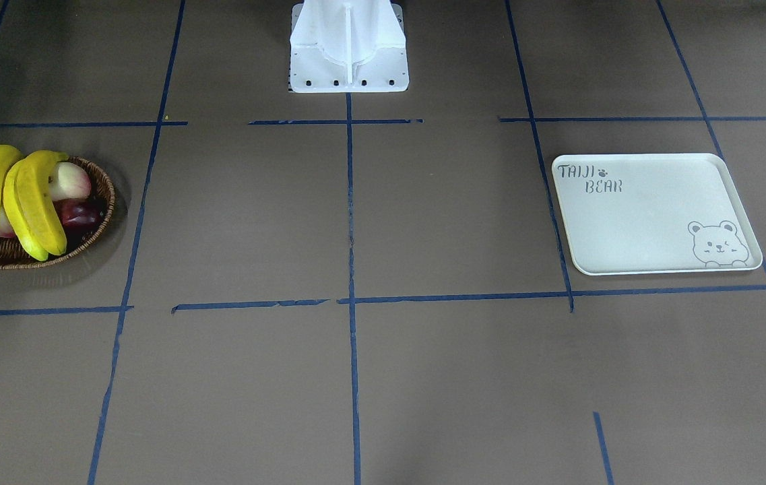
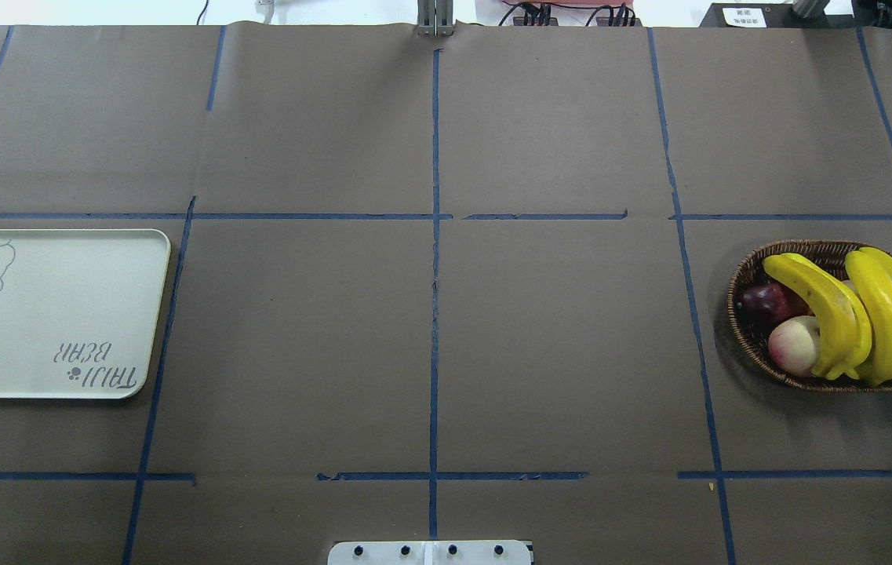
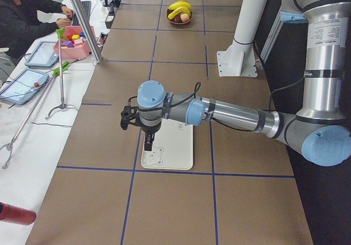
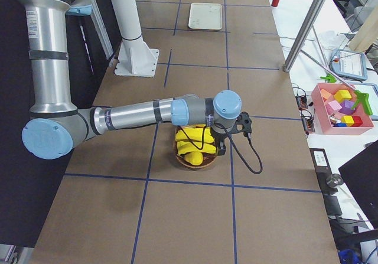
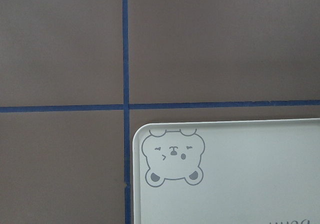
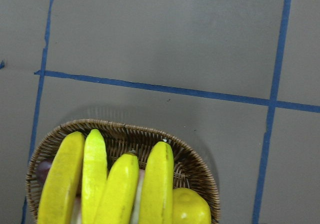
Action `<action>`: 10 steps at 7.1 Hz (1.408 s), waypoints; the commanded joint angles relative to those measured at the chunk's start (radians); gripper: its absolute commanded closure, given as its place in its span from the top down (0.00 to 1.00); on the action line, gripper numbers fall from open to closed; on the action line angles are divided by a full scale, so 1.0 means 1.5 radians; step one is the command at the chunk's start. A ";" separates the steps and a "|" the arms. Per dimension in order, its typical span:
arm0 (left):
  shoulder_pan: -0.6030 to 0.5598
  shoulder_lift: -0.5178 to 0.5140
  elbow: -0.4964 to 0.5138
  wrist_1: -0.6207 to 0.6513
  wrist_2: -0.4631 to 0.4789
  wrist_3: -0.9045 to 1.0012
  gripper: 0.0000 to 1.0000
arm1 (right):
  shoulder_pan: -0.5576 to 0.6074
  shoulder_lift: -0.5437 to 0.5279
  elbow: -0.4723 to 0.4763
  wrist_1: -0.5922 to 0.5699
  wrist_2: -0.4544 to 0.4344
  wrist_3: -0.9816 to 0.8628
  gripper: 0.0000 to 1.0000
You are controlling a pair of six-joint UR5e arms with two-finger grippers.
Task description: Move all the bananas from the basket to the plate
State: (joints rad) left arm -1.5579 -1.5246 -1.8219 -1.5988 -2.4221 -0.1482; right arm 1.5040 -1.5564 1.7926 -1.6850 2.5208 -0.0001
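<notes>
The plate (image 1: 652,215) lies well apart from the basket (image 1: 105,202) and is bare. The basket holds all four bananas (image 6: 120,184), side by side over a pink fruit (image 2: 795,345) and a dark red fruit (image 2: 762,302), with their long axes running rim to rim toward the robot. The right gripper (image 4: 220,148) hangs directly above the basket. The left gripper (image 3: 148,143) is far off, over the plate. Finger state cannot be determined for either gripper.
</notes>
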 commanded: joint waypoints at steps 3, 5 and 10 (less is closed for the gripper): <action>0.001 0.002 -0.013 -0.004 -0.010 -0.042 0.99 | -0.125 -0.007 0.161 0.000 -0.074 0.258 0.98; 0.001 0.004 -0.018 -0.004 -0.010 -0.042 0.99 | -0.227 -0.049 0.192 0.154 -0.139 0.459 0.95; 0.002 0.003 -0.017 -0.005 -0.008 -0.041 0.99 | -0.358 -0.115 0.136 0.392 -0.188 0.629 0.99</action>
State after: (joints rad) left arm -1.5563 -1.5189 -1.8471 -1.6049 -2.4348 -0.2107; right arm 0.9888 -1.7240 2.0137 -1.1057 2.2390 0.9374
